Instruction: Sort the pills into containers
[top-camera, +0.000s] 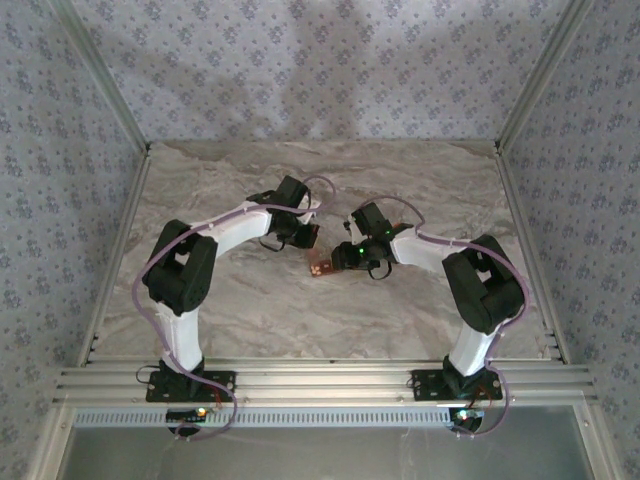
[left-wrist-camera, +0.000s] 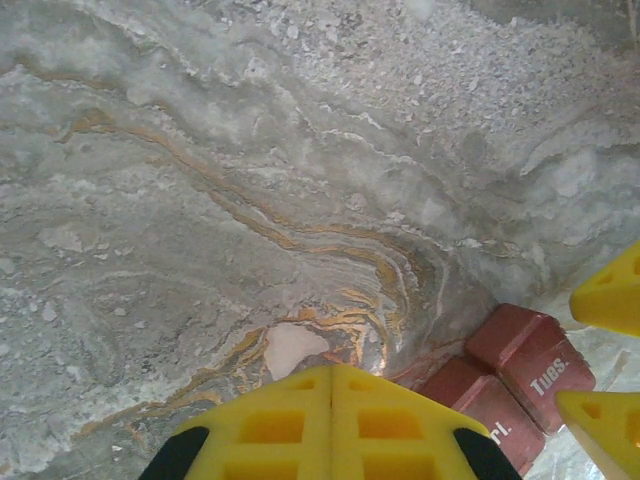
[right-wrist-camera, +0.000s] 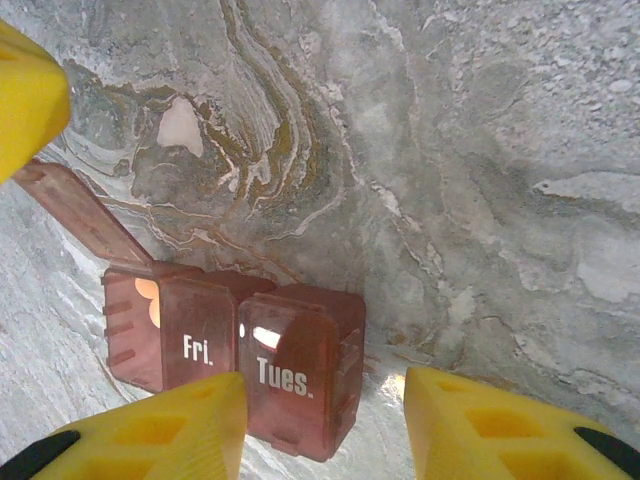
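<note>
Where labels (right-wrist-camera: 196, 348) show, two containers (right-wrist-camera: 300, 335) (reddish).

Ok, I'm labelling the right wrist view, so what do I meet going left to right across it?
left end effector → open lid → Fri. cell → Tues. cell → yellow finger of the right end effector

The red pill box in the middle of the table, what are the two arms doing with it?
Both arms meet over the small red pill box, which lies on the marble table. The right tool is open and straddles the cell marked Tues., not clamped on it. The left tool is shut, next to the box, and holds nothing. One lid beside the Fri. cell stands open, and something orange shows in that cell, perhaps a pill.
</note>
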